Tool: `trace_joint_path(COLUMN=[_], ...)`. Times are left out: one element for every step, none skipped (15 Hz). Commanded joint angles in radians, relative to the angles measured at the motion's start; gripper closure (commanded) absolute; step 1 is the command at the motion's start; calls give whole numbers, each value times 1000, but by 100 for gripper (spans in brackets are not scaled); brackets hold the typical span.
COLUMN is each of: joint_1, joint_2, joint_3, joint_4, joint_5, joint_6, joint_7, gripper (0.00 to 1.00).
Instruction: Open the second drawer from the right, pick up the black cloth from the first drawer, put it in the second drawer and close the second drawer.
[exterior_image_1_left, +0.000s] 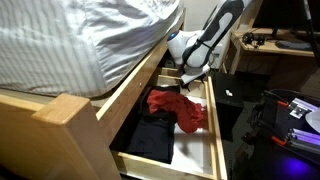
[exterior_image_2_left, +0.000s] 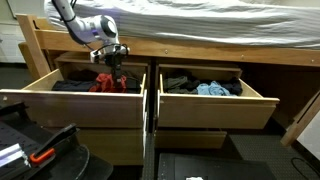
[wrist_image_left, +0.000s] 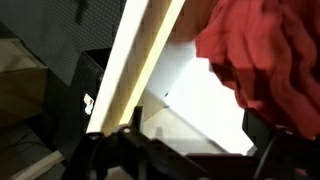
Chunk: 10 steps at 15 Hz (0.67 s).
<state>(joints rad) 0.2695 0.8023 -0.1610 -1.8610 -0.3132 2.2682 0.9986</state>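
The first drawer (exterior_image_1_left: 218, 140) (exterior_image_2_left: 70, 105) stands pulled out, its white bottom (wrist_image_left: 200, 100) showing. In it lie the black cloth (exterior_image_1_left: 152, 135) (exterior_image_2_left: 72, 86) and a red cloth (exterior_image_1_left: 178, 108) (exterior_image_2_left: 108, 84) (wrist_image_left: 265, 50). My gripper (exterior_image_1_left: 190, 72) (exterior_image_2_left: 113, 63) (wrist_image_left: 185, 160) hangs open over this drawer's end beyond the red cloth, holding nothing. In the wrist view bare white bottom lies between the fingers, and the black cloth is out of sight. The second drawer (exterior_image_2_left: 215, 103) also stands open beside it, fully visible beyond my arm in an exterior view.
A light blue cloth (exterior_image_2_left: 212, 89) and a dark one lie in the second drawer. The bed frame (exterior_image_1_left: 70, 115) and striped mattress (exterior_image_1_left: 80, 35) overhang the drawers. A desk with equipment (exterior_image_1_left: 290, 110) stands across the aisle. A black case (exterior_image_2_left: 40, 150) sits on the floor.
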Motion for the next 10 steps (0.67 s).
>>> trace_joint_path(joint_1=[118, 145, 184, 144, 163, 169, 167, 174, 180, 176], joint_2=[57, 67, 68, 73, 80, 81, 81, 75, 57, 30], joint_3=[7, 8, -8, 13, 15, 16, 15, 10, 11, 20], joint_4=[1, -3, -15, 4, 3, 4, 6, 0, -31, -67], joint_5=[-82, -108, -143, -96, -104, -104, -103, -115, -147, -170], joint_6=[-42, -46, -49, -31, -34, -34, -34, -26, 26, 92], joint_7=[18, 9, 31, 28, 44, 49, 49, 58, 39, 17], gripper=[0, 0, 0, 0, 0, 0, 0, 0, 0, 0])
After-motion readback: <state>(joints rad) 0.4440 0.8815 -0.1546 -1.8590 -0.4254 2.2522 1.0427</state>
